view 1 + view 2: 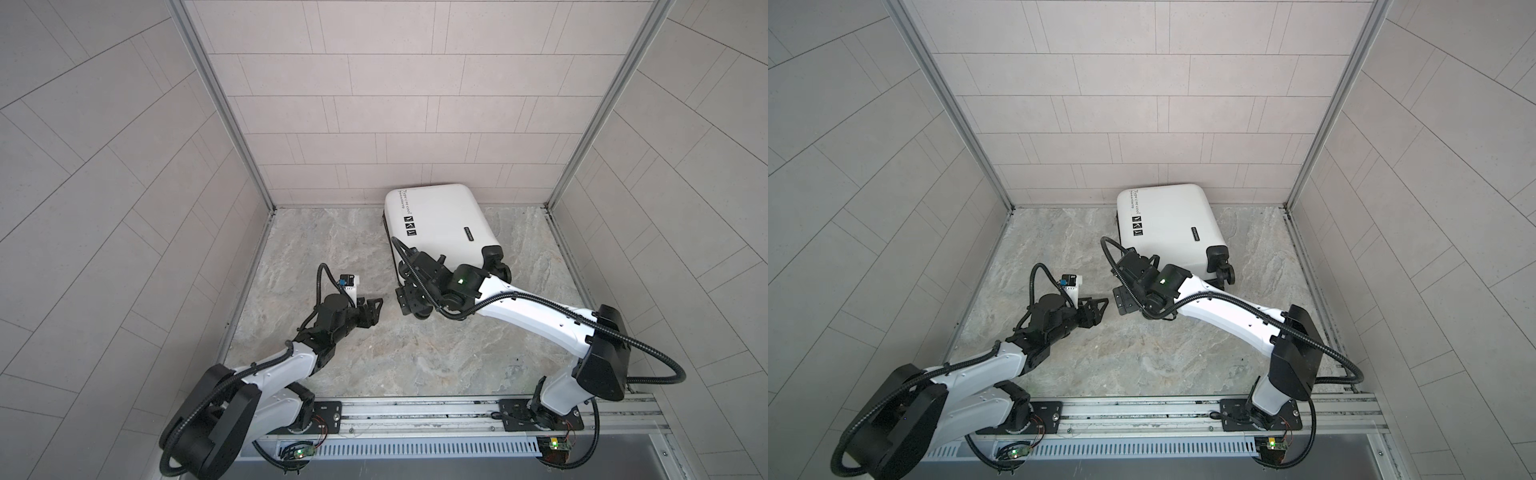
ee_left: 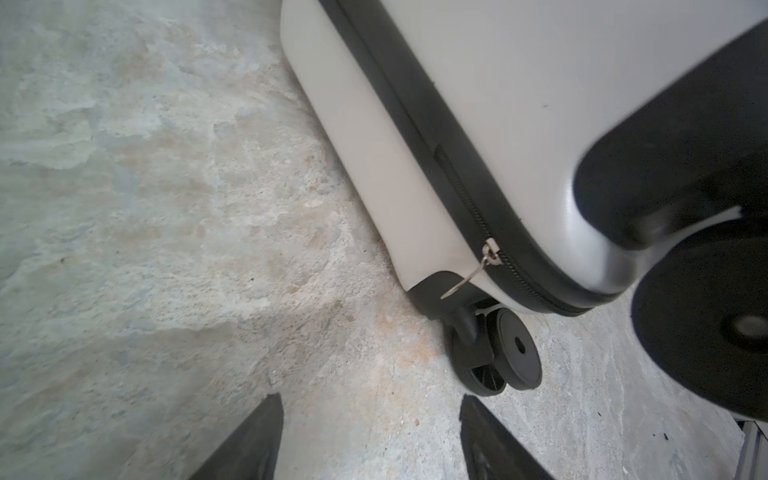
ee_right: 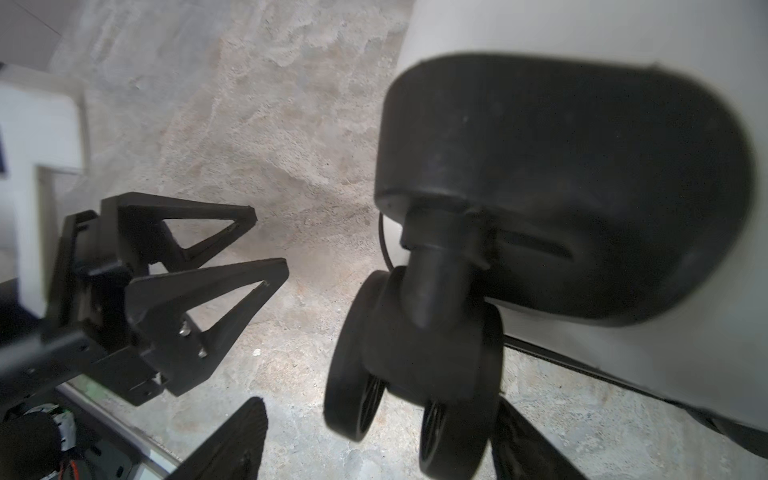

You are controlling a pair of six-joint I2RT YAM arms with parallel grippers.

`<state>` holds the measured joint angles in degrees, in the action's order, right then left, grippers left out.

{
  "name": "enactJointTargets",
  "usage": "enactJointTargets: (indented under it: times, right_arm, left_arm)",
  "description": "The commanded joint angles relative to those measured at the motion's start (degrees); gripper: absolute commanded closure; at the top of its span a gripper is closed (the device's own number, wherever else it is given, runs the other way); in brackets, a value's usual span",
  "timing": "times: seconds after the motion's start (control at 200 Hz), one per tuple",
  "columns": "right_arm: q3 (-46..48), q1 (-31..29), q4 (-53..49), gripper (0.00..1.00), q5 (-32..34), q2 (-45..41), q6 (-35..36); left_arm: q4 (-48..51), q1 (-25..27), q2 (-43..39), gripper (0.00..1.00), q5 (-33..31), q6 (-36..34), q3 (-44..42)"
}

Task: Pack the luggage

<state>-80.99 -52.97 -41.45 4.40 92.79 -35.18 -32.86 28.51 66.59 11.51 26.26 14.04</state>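
The luggage (image 2: 519, 104) is smooth, glossy plastic — zipper pull (image 2: 459, 280) metal, floor (image 2: 166, 208) seemingly rough stone.

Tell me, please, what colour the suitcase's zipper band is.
Black zipper band on a white shell, clearest in the left wrist view.

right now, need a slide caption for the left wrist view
Open left tool faces a corner of the white luggage, silver zipper pull dangling beside a black wheel

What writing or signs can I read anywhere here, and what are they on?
"Have a nice trip": small print on the white suitcase lid, barely readable.
Larger line beside it: maybe "Type c ... cool", too blurred to confirm.
Three black square icons: pictures, no words.
Black label: too small to read.
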Motion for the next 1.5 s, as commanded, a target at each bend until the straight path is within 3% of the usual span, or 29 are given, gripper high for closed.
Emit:
enactJointTargets:
  times: [0.0, 0.26, 0.475, 0.846, 1.496]
  right_arm:
    - [-1.74, -0.19, -2.84, 0.21, 3.82, 1.03, -1.09]
    - [-4.35, -0.2, -5.22, 0.6, 6.36, 1.69, -0.15]
    - [-8.98, -0.14, -9.32, 0.75, 9.95, 1.87, 3.43]
    - [-14.94, -0.12, -13.57, 0.8, 10.62, 4.53, 11.55]
    - [-15.46, 0.59, -15.02, 0.8, 7.63, 4.01, 11.38]
  left_arm:
    - [-9.19, 1.19, 2.49, 0.31, 0.71, -4.1, -0.78]
    - [-15.58, 1.85, 10.54, 0.46, 5.42, -7.61, 1.55]
    - [-20.72, 2.61, 14.17, 0.48, 5.74, -9.9, 1.51]
    - [-22.95, 4.86, 18.52, 0.46, 5.37, -14.7, 5.29]
    - [-42.81, 5.75, 34.08, 0.53, 3.92, -15.22, 6.52]
